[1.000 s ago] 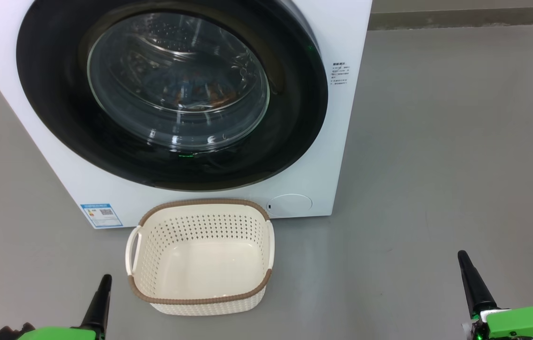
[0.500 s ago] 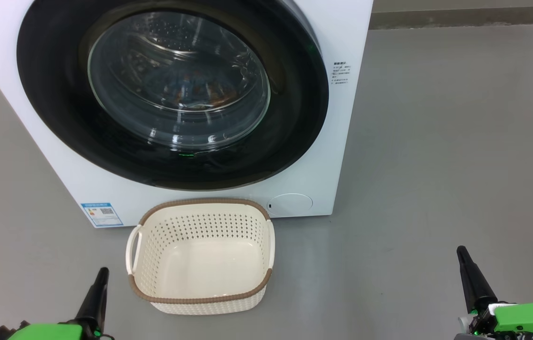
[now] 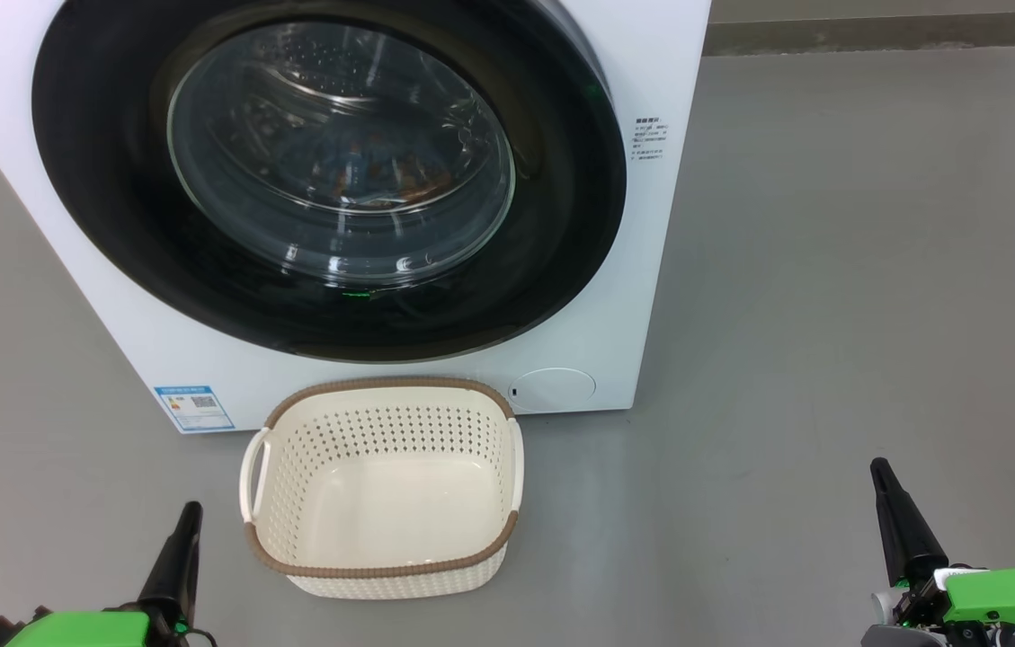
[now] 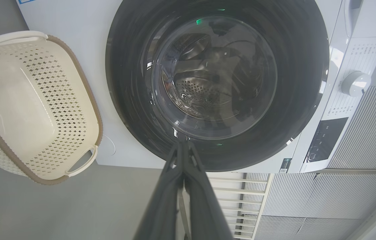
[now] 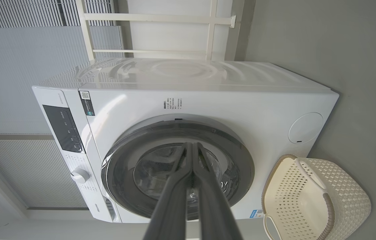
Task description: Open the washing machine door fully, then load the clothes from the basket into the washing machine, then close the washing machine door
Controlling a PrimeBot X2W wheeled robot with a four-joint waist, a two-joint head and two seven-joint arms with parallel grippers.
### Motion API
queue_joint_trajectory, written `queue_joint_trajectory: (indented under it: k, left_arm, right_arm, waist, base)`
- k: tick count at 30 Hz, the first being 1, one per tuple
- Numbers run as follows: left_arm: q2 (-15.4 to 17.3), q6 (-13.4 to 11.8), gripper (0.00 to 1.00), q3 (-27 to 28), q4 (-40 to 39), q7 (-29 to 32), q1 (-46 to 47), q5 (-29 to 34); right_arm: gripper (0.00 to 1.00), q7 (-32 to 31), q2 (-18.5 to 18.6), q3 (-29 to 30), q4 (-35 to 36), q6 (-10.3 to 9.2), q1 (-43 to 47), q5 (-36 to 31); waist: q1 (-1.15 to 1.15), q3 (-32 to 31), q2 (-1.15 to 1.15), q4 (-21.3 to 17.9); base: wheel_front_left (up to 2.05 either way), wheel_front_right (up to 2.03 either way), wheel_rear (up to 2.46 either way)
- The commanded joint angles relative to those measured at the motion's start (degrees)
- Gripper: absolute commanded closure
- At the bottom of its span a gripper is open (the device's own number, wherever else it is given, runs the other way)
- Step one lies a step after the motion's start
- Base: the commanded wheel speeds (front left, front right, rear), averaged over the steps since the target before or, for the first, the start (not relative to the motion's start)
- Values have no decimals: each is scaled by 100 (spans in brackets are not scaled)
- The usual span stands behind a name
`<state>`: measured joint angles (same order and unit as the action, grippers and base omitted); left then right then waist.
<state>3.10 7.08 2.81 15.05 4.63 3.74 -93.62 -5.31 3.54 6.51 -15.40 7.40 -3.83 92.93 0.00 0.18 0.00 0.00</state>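
Behind the washing machine door (image 3: 93, 180), perhaps clothes (image 3: 381, 184) (head view); left gripper (image 4: 184, 145), right gripper (image 5: 191, 146) fingers (image 5: 174, 186) clenched.

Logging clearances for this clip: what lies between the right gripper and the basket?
Only bare grey floor lies between the right gripper and the basket; the head view shows this.

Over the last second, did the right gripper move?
Yes. The right gripper has crept slightly up the head view, toward the washing machine, while the basket sits at the same spot in the picture.
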Motion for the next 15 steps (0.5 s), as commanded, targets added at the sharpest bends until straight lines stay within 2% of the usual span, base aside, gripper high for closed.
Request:
queue_joint_trajectory:
  k: [1,15]
  left_arm:
    - [97,41,100,207,-107,54,230,9]
    - [77,41,100,234,-106,75,232,31]
  right_arm:
    - [100,-35,9,-101,143,9,-225,9]
    - [100,-50,-4,-83,142,9,-227,-7]
  waist:
    - [0,0,0,0]
    - [0,0,0,0]
  base:
    - [0,0,0]
    - [0,0,0]
